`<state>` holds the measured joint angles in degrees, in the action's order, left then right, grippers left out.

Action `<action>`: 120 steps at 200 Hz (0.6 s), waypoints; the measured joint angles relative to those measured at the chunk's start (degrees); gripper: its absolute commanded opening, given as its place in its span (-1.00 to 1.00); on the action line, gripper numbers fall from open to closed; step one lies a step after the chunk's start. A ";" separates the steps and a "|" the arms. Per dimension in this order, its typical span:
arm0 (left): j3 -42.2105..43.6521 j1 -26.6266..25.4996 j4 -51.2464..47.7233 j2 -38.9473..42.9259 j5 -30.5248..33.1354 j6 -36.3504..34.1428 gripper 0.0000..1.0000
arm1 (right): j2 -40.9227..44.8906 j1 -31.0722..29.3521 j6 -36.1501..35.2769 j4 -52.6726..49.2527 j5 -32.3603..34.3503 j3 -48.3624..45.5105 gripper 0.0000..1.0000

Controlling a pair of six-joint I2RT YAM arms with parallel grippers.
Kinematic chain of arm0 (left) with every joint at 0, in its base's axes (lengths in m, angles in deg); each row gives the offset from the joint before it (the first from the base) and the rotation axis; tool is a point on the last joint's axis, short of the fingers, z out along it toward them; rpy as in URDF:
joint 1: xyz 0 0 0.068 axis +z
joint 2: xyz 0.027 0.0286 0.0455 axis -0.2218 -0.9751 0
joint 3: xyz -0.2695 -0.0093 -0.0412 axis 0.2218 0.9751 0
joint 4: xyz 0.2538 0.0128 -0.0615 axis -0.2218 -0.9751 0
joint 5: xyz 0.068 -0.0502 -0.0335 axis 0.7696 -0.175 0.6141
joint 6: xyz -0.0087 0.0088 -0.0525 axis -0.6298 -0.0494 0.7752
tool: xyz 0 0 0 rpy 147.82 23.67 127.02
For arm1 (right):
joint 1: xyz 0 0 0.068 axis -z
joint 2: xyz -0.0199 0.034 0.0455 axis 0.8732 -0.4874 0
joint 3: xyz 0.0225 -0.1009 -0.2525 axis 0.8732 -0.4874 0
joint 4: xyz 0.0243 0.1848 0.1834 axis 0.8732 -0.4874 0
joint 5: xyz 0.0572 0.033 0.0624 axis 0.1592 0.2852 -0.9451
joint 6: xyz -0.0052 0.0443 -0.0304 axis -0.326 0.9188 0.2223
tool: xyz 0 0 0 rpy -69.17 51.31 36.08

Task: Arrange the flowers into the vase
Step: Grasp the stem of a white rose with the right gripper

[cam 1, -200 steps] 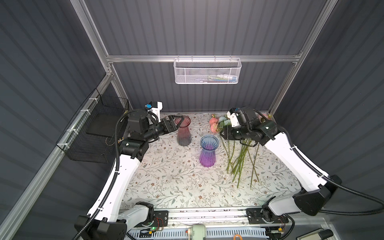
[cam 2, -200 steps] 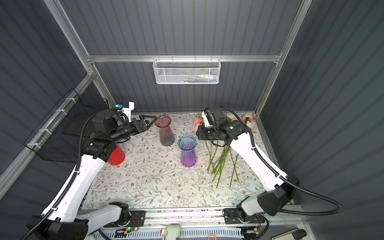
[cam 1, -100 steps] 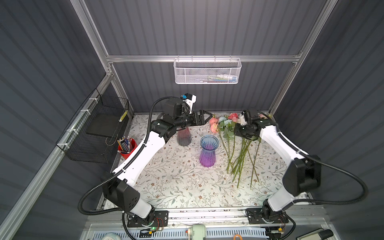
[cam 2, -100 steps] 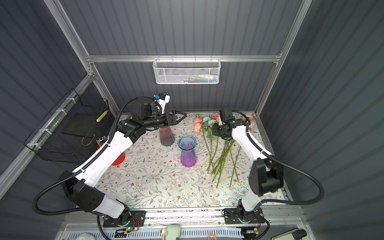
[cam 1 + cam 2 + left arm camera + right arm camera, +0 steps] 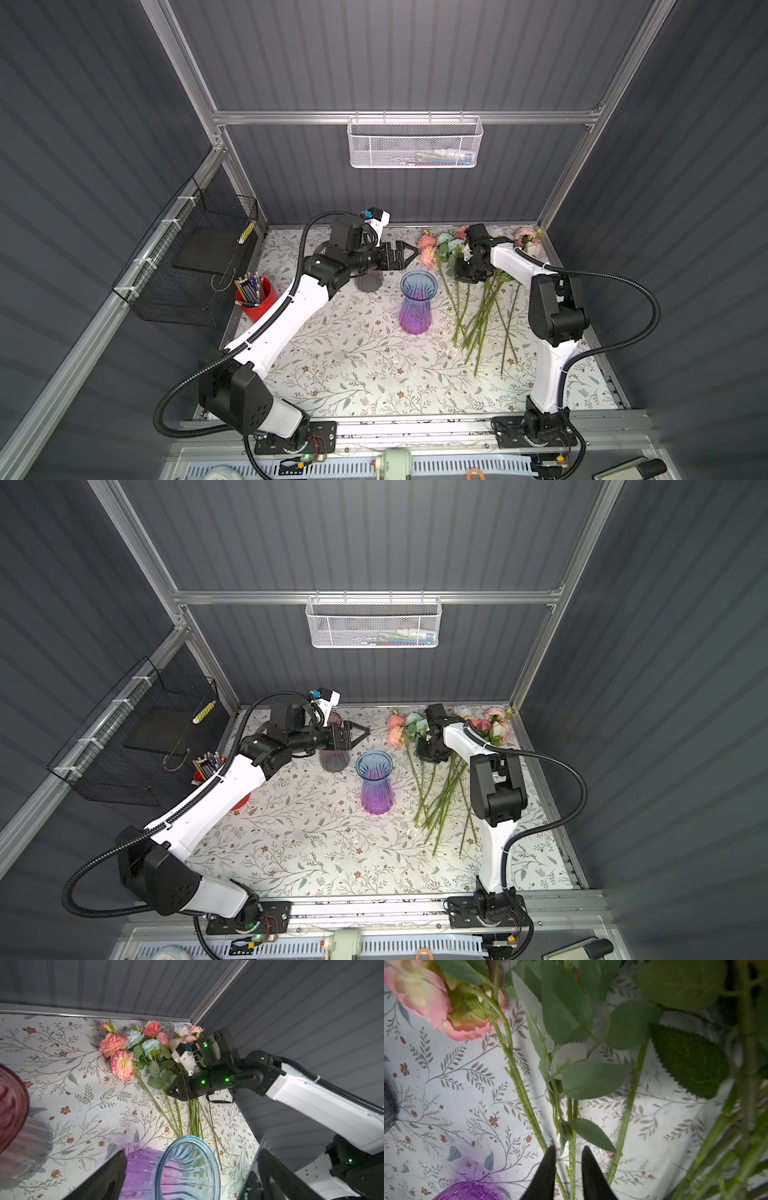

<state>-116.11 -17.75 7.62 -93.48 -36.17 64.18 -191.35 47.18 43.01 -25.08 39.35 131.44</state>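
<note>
Top views: we see the flowers [image 5: 484,305] lying flat on the floral surface [image 5: 353,374], just right of the blue-purple vase [image 5: 417,305], heads twd the back wall. Left claw [image 5: 412,250] hovers wide open, holding nothing, near a dark red vase [image 5: 369,281]. Right claw [image 5: 569,1150] is low over the stems, tips slightly apart w/ one stem between, not pinched

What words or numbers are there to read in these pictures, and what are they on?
None can be read.
On the packets in the white mesh basket: print too small to read.
On the yellow tube in the black wire basket: markings too blurred.
On the blue-and-purple vase and the flowers: no writing.
</note>
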 measured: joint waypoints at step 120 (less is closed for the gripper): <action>3.93 0.00 2.69 5.16 -0.31 -0.48 0.99 | -2.82 0.00 -0.02 0.61 -0.85 -0.33 -0.89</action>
<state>-112.17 -17.75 10.31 -88.32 -36.48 63.70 -194.17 47.18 42.99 -24.47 38.50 131.11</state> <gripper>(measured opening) 0.993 0.081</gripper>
